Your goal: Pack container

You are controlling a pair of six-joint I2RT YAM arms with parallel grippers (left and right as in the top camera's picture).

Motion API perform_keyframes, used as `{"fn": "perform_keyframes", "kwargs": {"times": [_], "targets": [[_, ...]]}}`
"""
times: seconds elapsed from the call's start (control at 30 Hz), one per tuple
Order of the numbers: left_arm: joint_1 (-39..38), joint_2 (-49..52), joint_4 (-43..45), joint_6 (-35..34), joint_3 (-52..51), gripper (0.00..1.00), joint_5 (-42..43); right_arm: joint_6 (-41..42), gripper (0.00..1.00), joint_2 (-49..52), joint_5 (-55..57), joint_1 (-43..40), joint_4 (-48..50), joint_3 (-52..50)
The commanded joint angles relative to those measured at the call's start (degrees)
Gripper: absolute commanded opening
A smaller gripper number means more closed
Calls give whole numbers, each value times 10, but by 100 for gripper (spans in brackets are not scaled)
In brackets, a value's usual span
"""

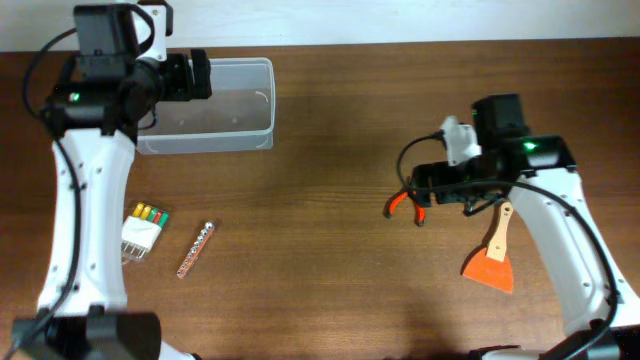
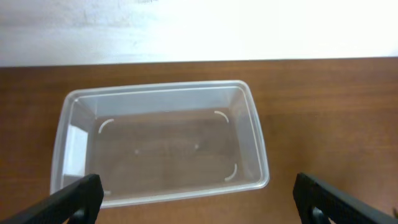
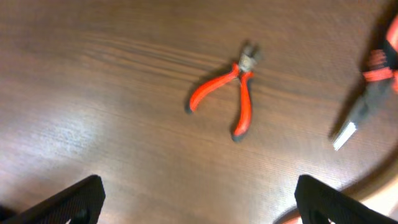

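Both hands are hanging wide open, gripping nothing: the left hand [image 1: 203, 77] over the empty container [image 1: 235, 110] at the far left of the table [image 1: 320, 280], the right hand [image 1: 425, 185] hovering by the red pliers [image 3: 244, 93]. I'd say a first pick is lining up. Next it's needing to drop, close on the handles and carry them across. The container is sitting mouth-up, long axis running left-right.

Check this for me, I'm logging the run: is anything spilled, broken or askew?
Nothing stands out. The container sits upright and empty. The pliers, scraper, marker pack and tube lie flat, apart from one another, with no visible damage or spill.
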Motion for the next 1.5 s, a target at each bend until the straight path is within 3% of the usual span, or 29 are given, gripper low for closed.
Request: {"fn": "perform_keyframes", "kwargs": {"times": [0.0, 0.23, 0.3, 0.47, 0.53, 0.67, 0.8, 1.0, 1.07, 1.47], "targets": [[-2, 57, 16, 0, 7, 98, 5, -31, 99, -5, 8, 45, 19, 8], [0, 132, 26, 8, 7, 91, -61, -29, 82, -5, 45, 122, 31, 8], [5, 143, 25, 7, 7, 84, -85, -29, 79, -5, 45, 135, 33, 8], [24, 148, 26, 0, 7, 82, -85, -30, 79, -5, 45, 142, 37, 8], [35, 148, 25, -5, 7, 74, -101, -30, 78, -5, 55, 142, 37, 8], [70, 148, 20, -52, 7, 66, -133, -30, 68, -5, 71, 142, 31, 8], [109, 148, 20, -72, 7, 42, -129, -30, 53, -5, 75, 142, 28, 8], [137, 150, 44, -73, 7, 9, -132, -30, 53, -5, 75, 142, 26, 8], [141, 151, 53, -104, 7, 2, -157, -30, 53, -5, 75, 142, 22, 8], [161, 222, 77, -169, 7, 2, -160, -32, 54, -5, 75, 142, -2, 8]]}}
